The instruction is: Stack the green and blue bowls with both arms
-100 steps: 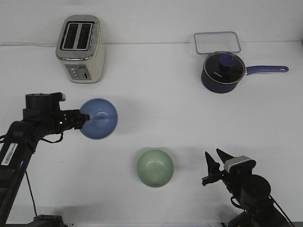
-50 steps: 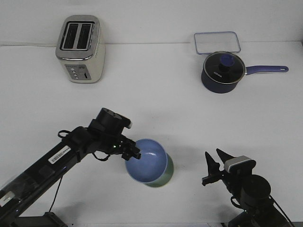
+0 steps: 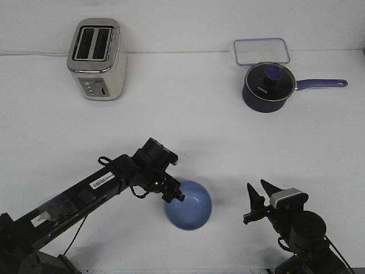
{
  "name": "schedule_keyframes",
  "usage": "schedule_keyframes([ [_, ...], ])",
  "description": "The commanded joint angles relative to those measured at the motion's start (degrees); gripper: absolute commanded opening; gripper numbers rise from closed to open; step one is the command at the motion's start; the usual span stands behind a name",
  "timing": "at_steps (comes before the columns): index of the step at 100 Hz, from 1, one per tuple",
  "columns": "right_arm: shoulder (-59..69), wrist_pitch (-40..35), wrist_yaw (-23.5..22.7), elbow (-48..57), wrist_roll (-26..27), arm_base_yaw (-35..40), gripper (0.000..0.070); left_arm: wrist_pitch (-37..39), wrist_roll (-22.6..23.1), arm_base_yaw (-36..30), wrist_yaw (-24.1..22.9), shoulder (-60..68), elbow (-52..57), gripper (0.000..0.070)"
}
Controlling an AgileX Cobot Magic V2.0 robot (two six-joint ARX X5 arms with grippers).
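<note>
saucepan [image 3: 266, 90]: white brand mark, unreadable | left arm [image 3: 85, 191]: white label, print illegible

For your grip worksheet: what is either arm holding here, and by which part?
The left gripper is letting go of the blue bowl by its rim, on the robot's left side. The right gripper is open, holding nothing.

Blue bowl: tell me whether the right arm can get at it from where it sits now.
Probably yes. The right gripper sits with its jaws open, pointing toward the blue bowl, with only bare table between them. The left gripper is opening at the bowl's far rim, so the near side looks free.
</note>
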Motion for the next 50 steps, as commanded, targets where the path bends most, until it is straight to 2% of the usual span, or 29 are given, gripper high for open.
schedule_keyframes([
  [1,0.2,0.55,-0.04,0.15,0.13,0.35,0.029,1.2,0.87,-0.57,-0.2,0.57,0.98,0.0458],
  [9,0.2,0.55,0.02,0.15,0.13,0.35,0.029,1.03,0.9,0.0,-0.9,-0.04,1.46,0.0466],
  [17,0.2,0.55,0.02,0.15,0.13,0.35,0.029,0.81,0.9,1.27,-3.56,-1.68,1.99,0.0466],
  [38,0.2,0.55,0.11,0.15,0.13,0.35,0.029,1.79,1.92,7.41,-17.73,-11.67,2.4,0.0466],
  [50,0.2,0.55,0.46,0.15,0.13,0.35,0.029,2.49,3.43,12.61,-22.1,-18.45,2.4,0.0459],
])
